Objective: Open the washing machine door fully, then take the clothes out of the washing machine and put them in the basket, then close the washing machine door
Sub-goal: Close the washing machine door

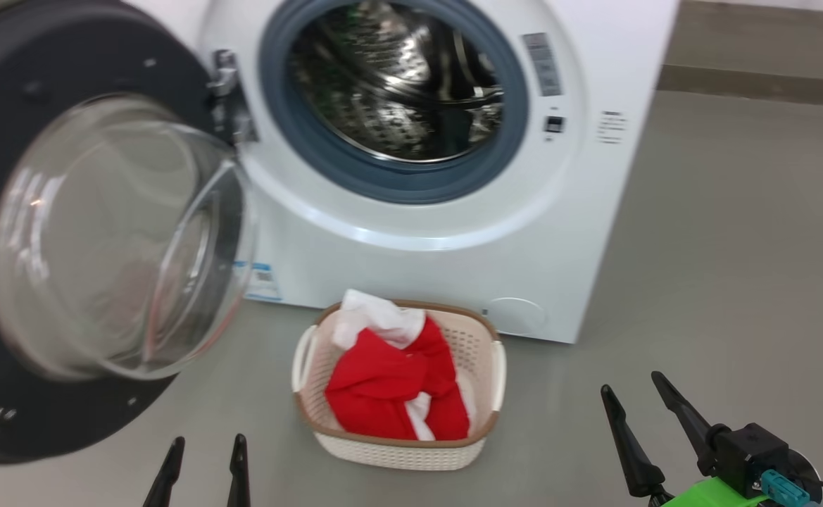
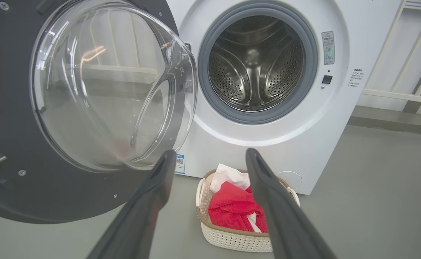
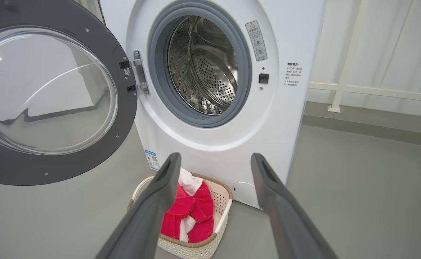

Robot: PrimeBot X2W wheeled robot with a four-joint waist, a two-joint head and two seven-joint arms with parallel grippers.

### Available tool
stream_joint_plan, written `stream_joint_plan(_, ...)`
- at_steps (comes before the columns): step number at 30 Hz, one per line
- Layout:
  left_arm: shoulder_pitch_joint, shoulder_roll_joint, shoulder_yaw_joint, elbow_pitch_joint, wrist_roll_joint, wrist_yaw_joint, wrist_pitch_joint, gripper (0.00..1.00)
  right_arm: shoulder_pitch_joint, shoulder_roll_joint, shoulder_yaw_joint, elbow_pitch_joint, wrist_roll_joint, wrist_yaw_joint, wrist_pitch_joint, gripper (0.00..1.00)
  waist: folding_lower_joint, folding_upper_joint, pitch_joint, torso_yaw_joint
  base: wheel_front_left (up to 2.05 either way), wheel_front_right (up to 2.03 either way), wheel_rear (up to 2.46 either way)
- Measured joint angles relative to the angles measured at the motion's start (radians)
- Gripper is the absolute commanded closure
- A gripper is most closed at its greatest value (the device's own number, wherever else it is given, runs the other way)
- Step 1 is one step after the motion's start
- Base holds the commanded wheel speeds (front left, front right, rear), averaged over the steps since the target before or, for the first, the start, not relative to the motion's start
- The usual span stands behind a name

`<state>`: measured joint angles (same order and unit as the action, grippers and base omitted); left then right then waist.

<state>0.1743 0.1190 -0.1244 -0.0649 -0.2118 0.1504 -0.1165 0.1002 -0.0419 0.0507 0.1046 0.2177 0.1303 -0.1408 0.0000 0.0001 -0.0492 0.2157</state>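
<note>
Bright even light, head view softly blurred, wrist views sharp, pale reflections on the washing machine door (image 2: 98,86).

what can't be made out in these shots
Head view: the washing machine door is cut off by the left edge; the drum is blurred.
Left wrist view: a finger of the left end effector covers part of the basket.
Every view: the bunched clothes hide the basket's base and their own count.
Right wrist view: print on the warning sticker is too small.

Red clothes (image 1: 383,387) in basket (image 1: 397,451) before washing machine (image 1: 453,267), door (image 1: 101,232) wide open
</note>
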Motion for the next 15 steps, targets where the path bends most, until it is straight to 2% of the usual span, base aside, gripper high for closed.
stream_joint_plan(15, 0.000, 0.010, -0.001, 0.000, -0.003, 0.008, 0.000, 0.00, -0.001, 0.000, 0.031, 0.005, 0.002, 0.000, -0.005, 0.00, 0.0000, 0.0000, 0.004, 0.211, 0.00, 0.00, 0.00)
